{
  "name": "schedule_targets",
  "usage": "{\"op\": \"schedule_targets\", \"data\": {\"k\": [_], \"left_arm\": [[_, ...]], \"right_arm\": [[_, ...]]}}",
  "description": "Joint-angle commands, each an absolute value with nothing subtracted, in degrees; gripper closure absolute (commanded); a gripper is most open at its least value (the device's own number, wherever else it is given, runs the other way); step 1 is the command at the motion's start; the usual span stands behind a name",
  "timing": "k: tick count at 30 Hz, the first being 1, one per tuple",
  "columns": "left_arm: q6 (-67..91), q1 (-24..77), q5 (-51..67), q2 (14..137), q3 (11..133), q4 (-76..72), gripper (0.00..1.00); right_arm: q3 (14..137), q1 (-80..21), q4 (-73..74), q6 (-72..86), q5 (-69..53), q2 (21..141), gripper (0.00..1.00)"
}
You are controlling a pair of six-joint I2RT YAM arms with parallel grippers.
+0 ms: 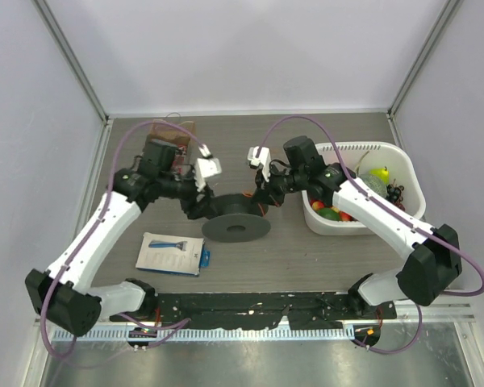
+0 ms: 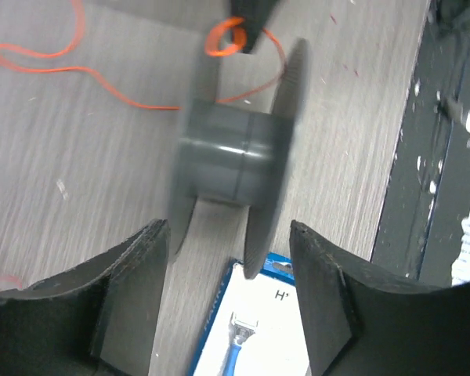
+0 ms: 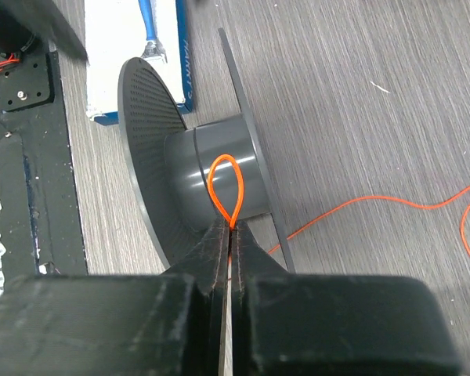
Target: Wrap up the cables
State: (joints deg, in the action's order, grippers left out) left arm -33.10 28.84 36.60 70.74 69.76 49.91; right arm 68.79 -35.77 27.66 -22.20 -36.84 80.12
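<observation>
Surroundings: a dark grey plastic spool [image 1: 235, 226] lies on the grey wood-grain table [image 1: 306, 262]. A blue-and-white razor pack [image 1: 173, 253] lies just beside the spool, nearer the arm bases. A white plastic bin of toy fruit [image 1: 403, 173] stands on the spool's right. Nothing stands between the spool and either claw.

Task item: the thin orange cable [image 3: 224, 158] forms a small loop at the right gripper's fingertips. Its slack trails in loose curves over the table beyond the spool.

Right gripper [image 3: 231, 231]: fingers pressed together, pinching the loop's base.

Left gripper [image 2: 227, 229]: fingers spread wide, level with the spool's flanges, clasping nothing.

View differences: only the right wrist view shows the pinch clearly. The left wrist view is blurred. The top view barely shows the cable.
</observation>
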Motion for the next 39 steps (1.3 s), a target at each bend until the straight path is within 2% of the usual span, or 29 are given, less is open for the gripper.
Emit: {"op": "schedule_targets", "data": {"k": [1, 3, 7, 9, 11, 13, 17, 26, 31, 36, 39], "left_arm": [[-25.77, 18.04, 47.80, 65.66, 71.37, 43.79, 0.27], [-24.61, 15.91, 48.60, 65.39, 69.71, 41.49, 0.18], [-23.11, 15.56, 49.30, 64.43, 62.69, 31.59, 0.15], [-21.55, 15.56, 50.45, 62.41, 56.81, 20.89, 0.12], [-17.25, 15.56, 49.75, 60.74, 50.74, 8.58, 0.01], [-15.21, 15.56, 50.09, 61.95, 49.48, 4.05, 0.00], [-17.30, 15.56, 54.83, 67.75, 52.64, 6.58, 0.00], [-20.74, 15.82, 63.01, 74.35, 53.88, 6.86, 0.11], [-23.55, 17.66, 63.37, 74.18, 52.12, 6.86, 0.16], [-25.05, 19.69, 62.06, 74.71, 50.98, 6.24, 0.29], [-25.22, 20.04, 61.61, 75.06, 50.28, 5.45, 0.32]], "right_arm": [[70.75, -37.09, 25.75, -22.94, -35.33, 80.42, 0.99], [70.40, -38.14, 26.19, -23.90, -34.46, 80.86, 0.99], [71.45, -39.90, 26.98, -24.79, -31.03, 82.70, 0.99], [72.76, -40.43, 28.03, -24.43, -29.36, 84.02, 1.00], [73.12, -41.13, 28.48, -24.08, -27.87, 84.73, 0.99], [72.34, -41.92, 27.69, -23.64, -25.76, 84.73, 0.99], [70.67, -43.32, 24.97, -22.77, -20.75, 84.64, 0.99], [69.17, -45.35, 22.33, -21.18, -15.74, 86.04, 0.99], [67.24, -46.14, 19.87, -19.16, -12.31, 85.78, 0.99], [67.06, -46.32, 18.37, -17.14, -12.65, 86.13, 0.99], [66.97, -46.58, 17.93, -16.70, -12.83, 86.31, 0.99]]}}
